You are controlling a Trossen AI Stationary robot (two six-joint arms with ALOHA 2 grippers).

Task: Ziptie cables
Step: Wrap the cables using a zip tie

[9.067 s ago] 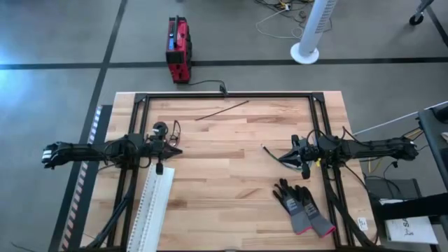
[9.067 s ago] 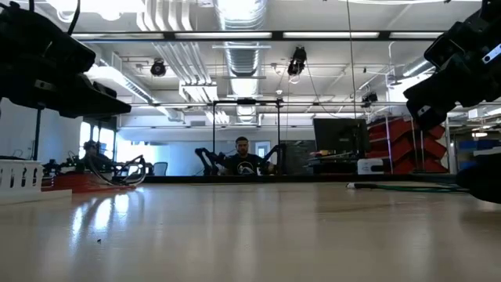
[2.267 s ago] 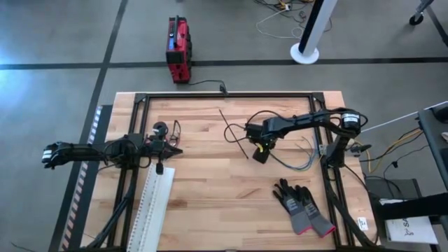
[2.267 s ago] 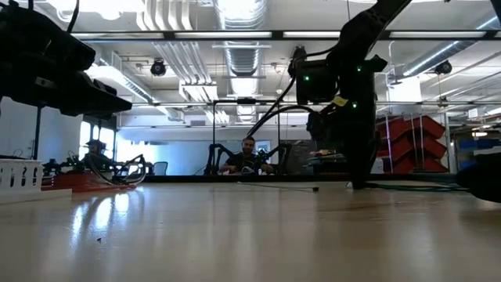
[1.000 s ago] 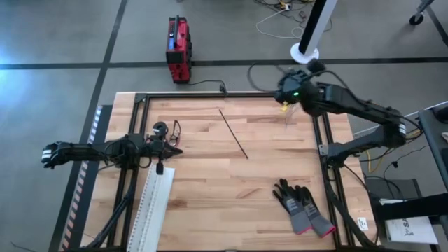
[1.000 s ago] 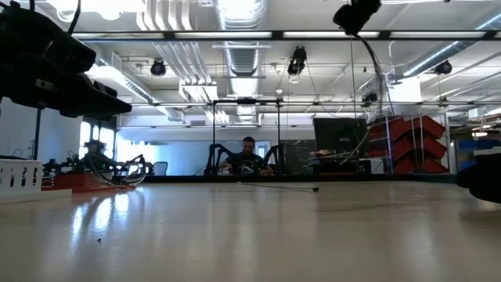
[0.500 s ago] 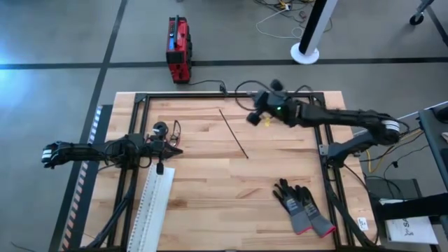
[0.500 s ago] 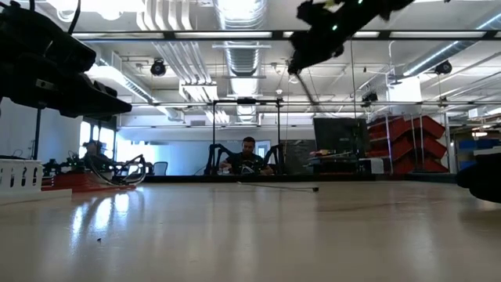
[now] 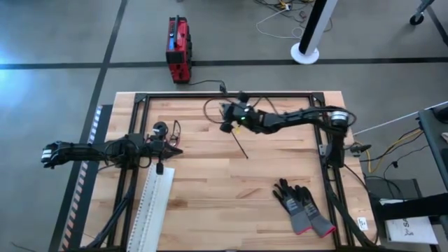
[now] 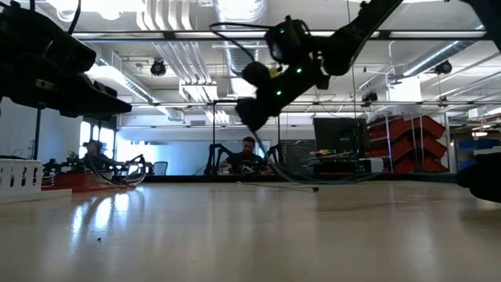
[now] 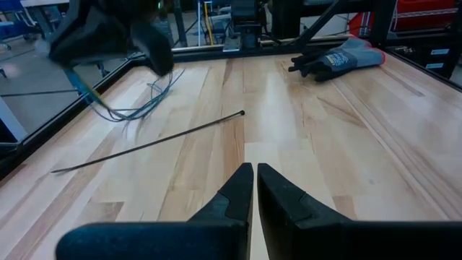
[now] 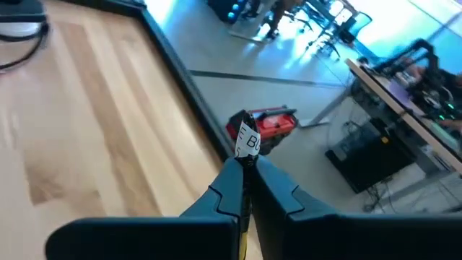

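You have two robot arms on the table, so two grippers: the left gripper (image 9: 175, 150) and the right gripper (image 9: 225, 120). One bundle of cables (image 11: 137, 101) is in view. One long black zip tie (image 9: 238, 143) lies on the wood. You have one pair of gloves (image 9: 302, 206), two gloves in all. One white slotted strip (image 9: 155, 206). One red box (image 9: 178, 48) on the floor.

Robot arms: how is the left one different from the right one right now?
The left arm lies low along the table's left side; the right arm stretches across its far part, raised. The left gripper is shut on nothing; the right gripper is shut on the cables. Both are dark, with two fingers.
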